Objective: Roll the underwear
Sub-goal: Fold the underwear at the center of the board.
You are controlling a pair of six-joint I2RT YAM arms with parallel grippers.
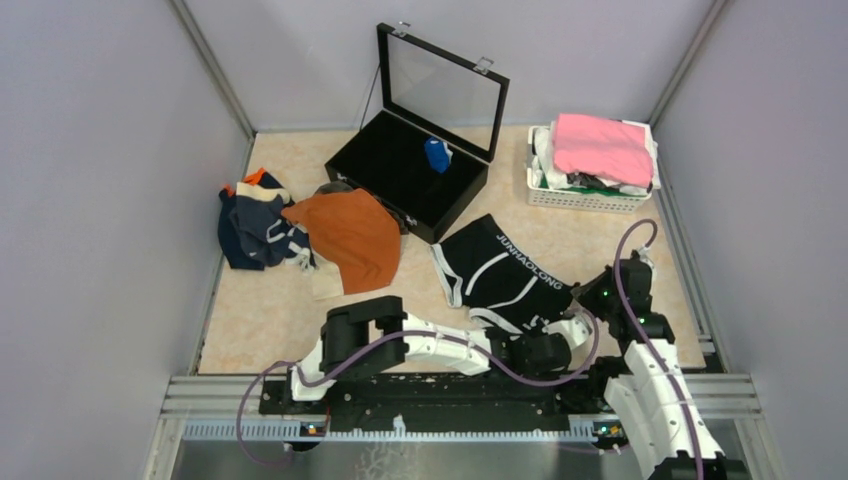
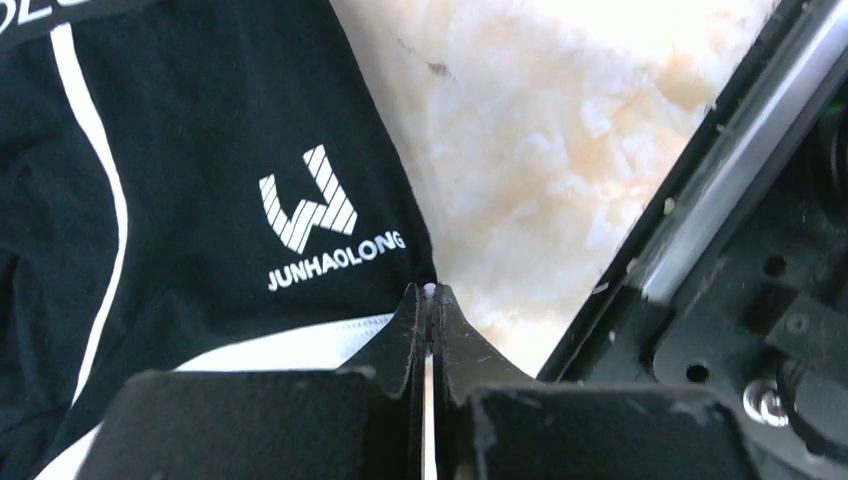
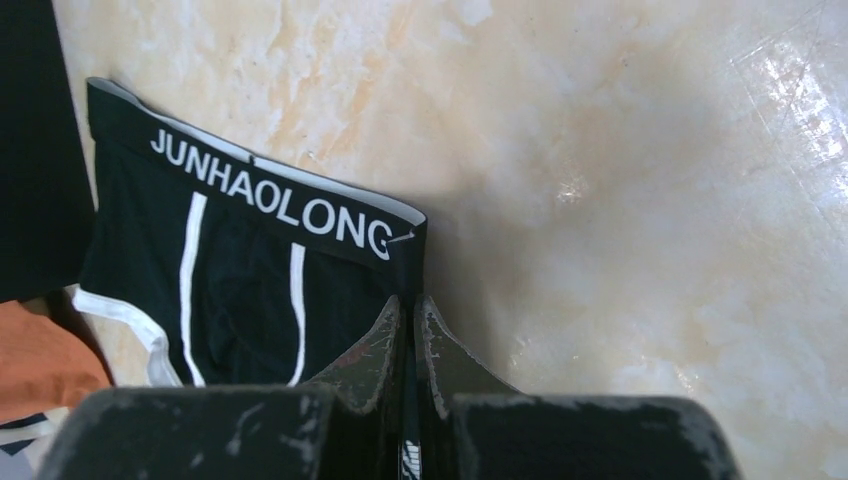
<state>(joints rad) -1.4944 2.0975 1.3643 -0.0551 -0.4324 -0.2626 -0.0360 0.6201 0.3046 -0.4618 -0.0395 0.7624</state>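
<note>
Top view: black underwear (image 1: 503,275) lies flat on the desk (image 1: 255,320), centre-right, with the waistband along its far-right side. The left arm reaches across the near edge. Left fingers (image 1: 548,330) sit at the near leg corner, right fingers (image 1: 582,294) at the near end of the waistband. The rust-orange pair (image 1: 345,238) and navy pair (image 1: 250,228) are heaped at the left, side by side. The open black box (image 1: 400,180) sits far centre with a blue roll (image 1: 437,155) inside. The basket (image 1: 585,198) is far right, with the pink cloth (image 1: 603,148) on top.

Left wrist: left fingers (image 2: 430,296) are closed tip to tip on the leg hem corner, a sliver of white trim between them. It looks like a thin bite.

Right wrist: right fingers (image 3: 408,306) are pinched on the side edge just under the waistband end, with black cloth showing between them.

Step in hand looks like taking this right edge to fold it over or start the roll.

How to do it well:
- Raise both pinches together and only slightly.
- Keep the edge taut and straight between them.
- Carry it left in one even sweep so the rest stays flat and doesn't drag.
- Risk: the left corner slipping out, so move slowly.
- Keep the arms from crossing tighter.
</note>
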